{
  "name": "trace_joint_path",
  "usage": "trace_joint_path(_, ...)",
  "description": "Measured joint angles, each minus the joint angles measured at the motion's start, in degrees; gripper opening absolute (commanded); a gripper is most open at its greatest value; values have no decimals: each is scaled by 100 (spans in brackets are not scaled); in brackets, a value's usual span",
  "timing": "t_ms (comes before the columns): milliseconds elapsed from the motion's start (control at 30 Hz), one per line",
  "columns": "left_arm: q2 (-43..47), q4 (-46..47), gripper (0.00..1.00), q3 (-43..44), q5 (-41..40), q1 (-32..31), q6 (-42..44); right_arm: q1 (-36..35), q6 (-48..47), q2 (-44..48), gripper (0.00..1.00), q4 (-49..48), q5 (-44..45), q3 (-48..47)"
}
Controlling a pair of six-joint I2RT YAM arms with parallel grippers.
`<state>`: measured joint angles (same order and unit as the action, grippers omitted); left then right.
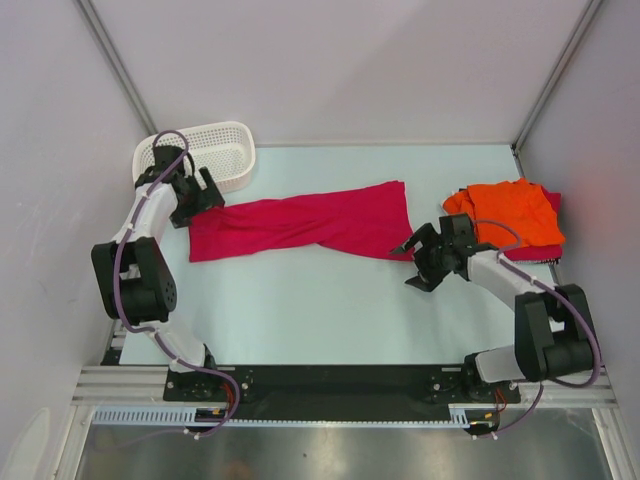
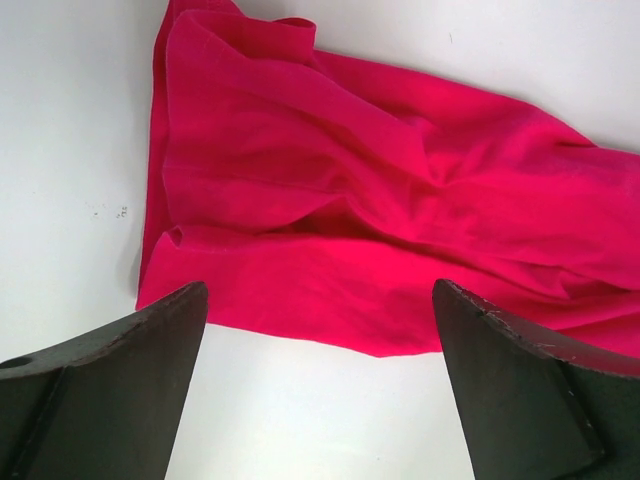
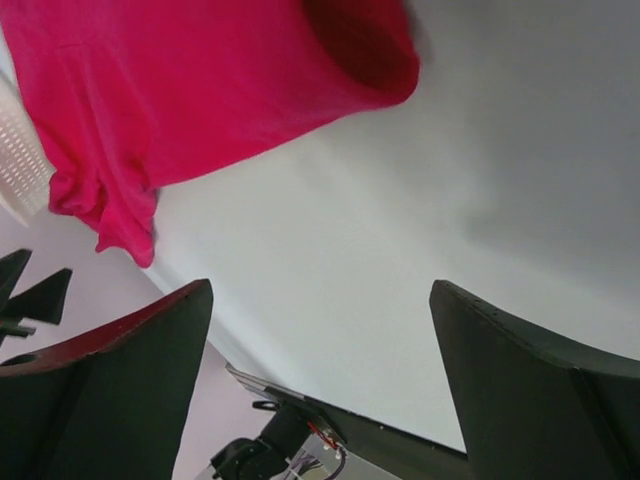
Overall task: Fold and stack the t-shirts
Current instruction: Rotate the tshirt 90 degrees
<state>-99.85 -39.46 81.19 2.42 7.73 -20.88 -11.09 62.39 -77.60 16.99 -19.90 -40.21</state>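
Observation:
A crimson t-shirt (image 1: 300, 224) lies stretched and twisted across the middle of the table, from left to right. It fills the upper part of the left wrist view (image 2: 380, 210) and the top left of the right wrist view (image 3: 200, 90). My left gripper (image 1: 212, 193) is open and empty at the shirt's left end. My right gripper (image 1: 415, 262) is open and empty just off the shirt's right end. A folded orange t-shirt (image 1: 508, 214) lies at the back right on top of another crimson shirt (image 1: 553, 203), of which only an edge shows.
A white mesh basket (image 1: 225, 152) stands at the back left, just behind the left gripper. White walls and metal posts close in the table on three sides. The black rail with the arm bases (image 1: 330, 382) runs along the near edge.

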Motion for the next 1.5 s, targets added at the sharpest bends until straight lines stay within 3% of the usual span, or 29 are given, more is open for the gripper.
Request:
trace_joint_path(233, 0, 0, 100, 0, 85, 0, 2, -199, 107, -1117, 94, -87, 374, -448)
trace_joint_path(433, 7, -2, 100, 0, 94, 0, 4, -387, 188, -1532, 90, -223, 758, -986)
trace_joint_path(467, 11, 0, 100, 0, 96, 0, 4, -409, 197, -1598, 86, -247, 811, -1054)
trace_joint_path(500, 17, -2, 100, 0, 98, 0, 4, -424, 201, -1679, 64, -271, 855, -1134)
trace_joint_path(533, 22, -2, 100, 0, 96, 0, 7, -433, 201, -1786, 49, -302, 881, -1217)
trace_joint_path(600, 26, -2, 100, 0, 96, 0, 11, -435, 234, -2035, 26, -476, 898, -1340)
trace_joint_path(800, 48, -9, 100, 0, 79, 0, 46, -439, 184, -2437, 3, -527, 940, -1554)
trace_joint_path(1267, 50, -63, 100, 151, 48, 0, 46, -72, -588, -2494, 0, 439, 1628, -2608)
trace_joint_path(1500, 50, -175, 100, 361, -35, 0, 50, 280, -1067, -3379, 0, 824, 1945, -3589)
